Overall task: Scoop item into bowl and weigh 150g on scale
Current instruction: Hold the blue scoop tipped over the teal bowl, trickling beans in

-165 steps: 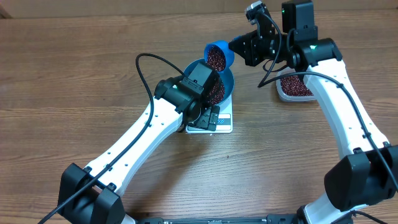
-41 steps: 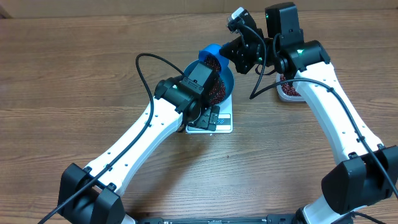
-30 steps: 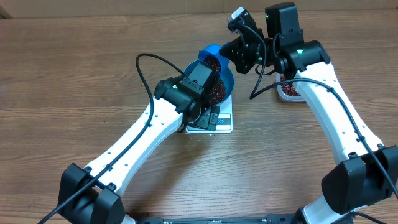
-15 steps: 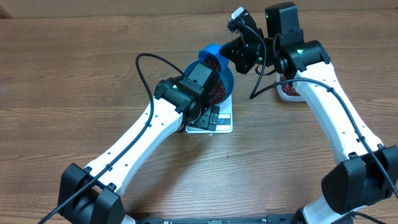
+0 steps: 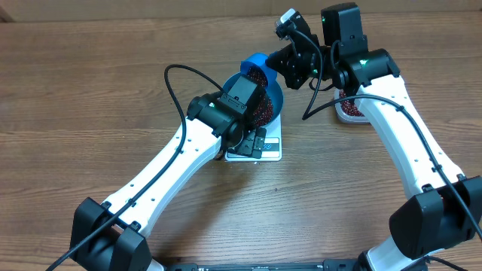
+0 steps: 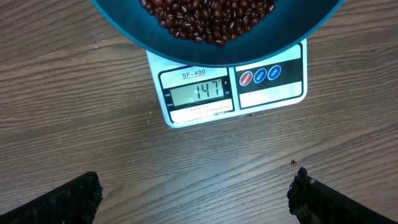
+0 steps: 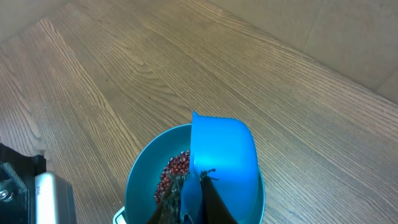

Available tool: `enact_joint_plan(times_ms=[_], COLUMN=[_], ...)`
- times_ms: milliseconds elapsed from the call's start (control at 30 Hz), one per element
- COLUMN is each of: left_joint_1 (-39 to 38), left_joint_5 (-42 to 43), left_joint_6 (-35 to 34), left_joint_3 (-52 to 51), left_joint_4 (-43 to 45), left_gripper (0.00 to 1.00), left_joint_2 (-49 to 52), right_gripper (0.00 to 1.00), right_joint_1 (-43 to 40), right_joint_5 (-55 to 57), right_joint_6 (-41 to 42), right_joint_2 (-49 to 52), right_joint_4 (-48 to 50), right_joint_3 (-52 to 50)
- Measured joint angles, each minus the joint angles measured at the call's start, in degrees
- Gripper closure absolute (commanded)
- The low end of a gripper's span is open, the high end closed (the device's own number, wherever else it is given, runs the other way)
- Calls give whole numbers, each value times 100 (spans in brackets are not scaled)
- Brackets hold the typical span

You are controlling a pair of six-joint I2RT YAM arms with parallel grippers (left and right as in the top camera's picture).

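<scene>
The blue bowl (image 5: 276,96) stands on the white scale (image 6: 273,87), and red-brown beans (image 6: 211,18) are heaped inside it. The scale's display (image 6: 199,92) reads 147. My right gripper (image 7: 198,200) is shut on the handle of a small blue scoop (image 7: 224,155), which is tipped on its side over the bowl's (image 7: 140,180) far rim, beans (image 7: 177,168) showing inside it. My left gripper (image 6: 196,186) is open over bare table in front of the scale, holding nothing. From overhead, the left wrist (image 5: 233,102) hides much of the bowl and scale (image 5: 275,147).
A clear plastic tub (image 5: 348,111) of beans sits to the right of the bowl, partly under the right arm. One stray bean (image 6: 293,163) lies on the wood near my left gripper's right finger. Cables loop over both arms.
Since the earliest frame, the right gripper has carried the full scoop left over the bowl and tipped it. Nothing has moved over the last second.
</scene>
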Motion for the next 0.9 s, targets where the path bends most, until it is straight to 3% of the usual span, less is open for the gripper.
enact_joint_plan(times_ms=[900], left_joint_1=[0], left_joint_5=[0], left_joint_6=[2], left_joint_3=[0], left_joint_4=[0], left_gripper=[0], left_joint_2=[0], right_gripper=[96], right_joint_1=[42], right_joint_5=[87], right_joint_6=[2], right_joint_2=[0], right_joint_4=[-63], right_joint_3=[0])
